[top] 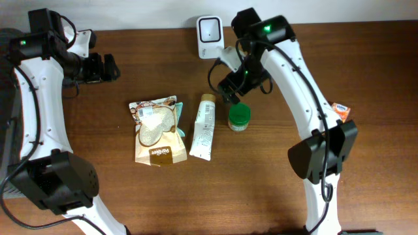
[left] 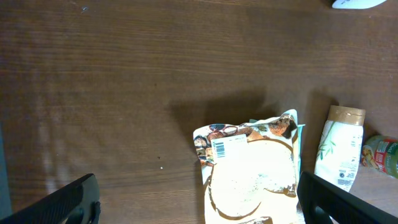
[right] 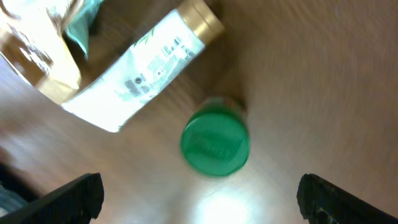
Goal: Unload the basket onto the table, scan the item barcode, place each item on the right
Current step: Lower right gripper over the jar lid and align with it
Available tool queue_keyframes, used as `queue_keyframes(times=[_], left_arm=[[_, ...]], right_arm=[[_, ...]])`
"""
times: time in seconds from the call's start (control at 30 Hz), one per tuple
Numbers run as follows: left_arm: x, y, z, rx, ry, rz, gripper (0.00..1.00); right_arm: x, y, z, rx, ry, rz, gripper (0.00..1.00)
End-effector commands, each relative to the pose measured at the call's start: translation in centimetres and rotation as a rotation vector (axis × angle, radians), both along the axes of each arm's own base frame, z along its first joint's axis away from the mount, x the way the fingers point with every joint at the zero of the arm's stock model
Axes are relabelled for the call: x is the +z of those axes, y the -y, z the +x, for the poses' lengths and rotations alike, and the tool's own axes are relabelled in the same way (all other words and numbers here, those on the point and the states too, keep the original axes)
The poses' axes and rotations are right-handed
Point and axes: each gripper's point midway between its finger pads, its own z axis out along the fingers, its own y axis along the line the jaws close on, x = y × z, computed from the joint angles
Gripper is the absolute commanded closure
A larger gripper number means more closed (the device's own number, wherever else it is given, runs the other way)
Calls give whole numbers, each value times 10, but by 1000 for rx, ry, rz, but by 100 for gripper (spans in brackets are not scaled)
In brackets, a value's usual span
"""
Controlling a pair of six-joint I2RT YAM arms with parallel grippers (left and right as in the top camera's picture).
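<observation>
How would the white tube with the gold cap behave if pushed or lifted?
The white tube lies flat with one wide, flattened end, so it would probably slide or pivot rather than roll. It looks like soft plastic, so it may dent when squeezed. Its smooth skin could slip in a grip.

A small green-lidded jar (top: 239, 117) stands upright on the tabletop, just beside a lying white tube (top: 203, 128), near the white barcode scanner (top: 209, 30).

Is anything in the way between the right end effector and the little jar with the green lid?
Nothing visible is in the way. The right end effector hangs open right above the green-lidded jar, with no other thing between them. The white tube lies off to one side, apart from the jar.
</observation>
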Motion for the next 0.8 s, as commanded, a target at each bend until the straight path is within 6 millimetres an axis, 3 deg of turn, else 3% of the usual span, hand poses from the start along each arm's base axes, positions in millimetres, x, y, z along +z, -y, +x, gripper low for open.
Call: queue_keyframes(times=[0.0,0.13,0.33,0.4,0.77], left_arm=[[12,2,-1,-18,31,5,1],[12,2,-1,-18,31,5,1],[12,2,-1,-18,31,5,1],[12,2,-1,-18,31,5,1],[12,2,-1,-18,31,5,1]], right_arm=[[7,-10,-8,-244,-109,77,2],[-2,-15,-15,-288,-161,72,8],[-24,21,-3,-758,-100,-178,7],[-32,22,-4,-817,-80,-222,7],[-104,2,-30,-826,-181,-269,7]])
